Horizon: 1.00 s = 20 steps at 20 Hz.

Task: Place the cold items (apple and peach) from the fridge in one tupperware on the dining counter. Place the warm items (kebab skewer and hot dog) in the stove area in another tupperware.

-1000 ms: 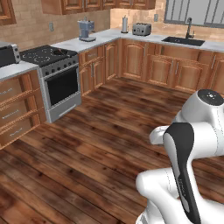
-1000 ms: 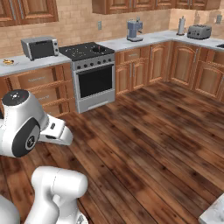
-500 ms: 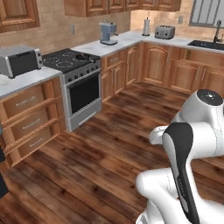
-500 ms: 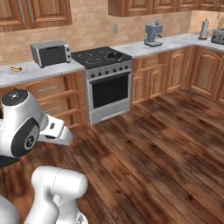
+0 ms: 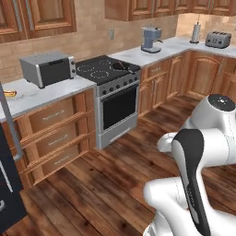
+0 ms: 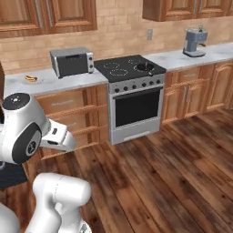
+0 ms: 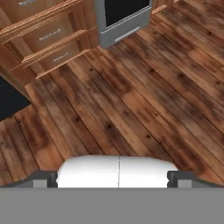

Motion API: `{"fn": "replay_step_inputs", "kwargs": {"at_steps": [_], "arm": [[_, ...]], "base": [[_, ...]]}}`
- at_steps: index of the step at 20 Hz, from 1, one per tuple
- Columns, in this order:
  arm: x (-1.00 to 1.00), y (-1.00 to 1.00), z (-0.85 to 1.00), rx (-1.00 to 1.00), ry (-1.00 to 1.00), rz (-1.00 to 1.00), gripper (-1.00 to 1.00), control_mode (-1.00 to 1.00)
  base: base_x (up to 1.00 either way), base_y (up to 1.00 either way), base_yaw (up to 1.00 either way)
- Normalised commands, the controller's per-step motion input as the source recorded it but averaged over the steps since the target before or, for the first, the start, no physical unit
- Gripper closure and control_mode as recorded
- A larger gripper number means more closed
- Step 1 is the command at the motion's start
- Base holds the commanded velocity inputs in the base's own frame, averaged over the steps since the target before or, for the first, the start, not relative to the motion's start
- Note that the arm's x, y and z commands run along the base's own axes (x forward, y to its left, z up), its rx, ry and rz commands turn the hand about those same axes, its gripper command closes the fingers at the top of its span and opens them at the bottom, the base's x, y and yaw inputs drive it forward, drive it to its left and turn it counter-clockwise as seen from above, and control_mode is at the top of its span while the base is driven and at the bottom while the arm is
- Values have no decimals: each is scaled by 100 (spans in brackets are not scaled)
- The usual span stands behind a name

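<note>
The silver stove (image 5: 113, 87) (image 6: 133, 93) with its black top stands against the wall ahead. A small tan-and-red hot dog (image 6: 31, 78) (image 5: 10, 93) lies on the pale countertop left of it. The fridge's black front (image 5: 10, 189) with a grey handle shows at the left edge, and as a dark patch (image 7: 11, 99) in the hand view. My gripper (image 7: 113, 179) hangs open over bare wooden floor, fingertips (image 7: 43, 179) wide apart and nothing between them. A dark pan (image 6: 145, 67) sits on a burner. The apple, peach, tupperwares and dining counter are out of view.
A silver toaster oven (image 5: 48, 68) (image 6: 72, 61) stands on the counter left of the stove. A grey coffee machine (image 5: 151, 39) (image 6: 195, 41), a paper towel roll (image 5: 196, 32) and a toaster (image 5: 218, 39) are further right. Wooden drawers (image 7: 43, 35) line the wall.
The whole scene has slid rightward in both base views, so the base has moved. The stove now looks nearer and the fridge edge has come in at the left. The gripper stays open.
</note>
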Motion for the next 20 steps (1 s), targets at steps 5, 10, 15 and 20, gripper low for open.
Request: {"fn": "replay_step_inputs", "kwargs": {"at_steps": [5, 10, 15, 20], "arm": [[0, 0, 0, 0, 0, 0, -100, 100], [0, 0, 0, 0, 0, 0, -100, 100], [0, 0, 0, 0, 0, 0, -100, 100], [0, 0, 0, 0, 0, 0, -100, 100]], "base": [[100, 0, 43], [100, 0, 45], [100, -26, 41], [100, -37, 41]]}}
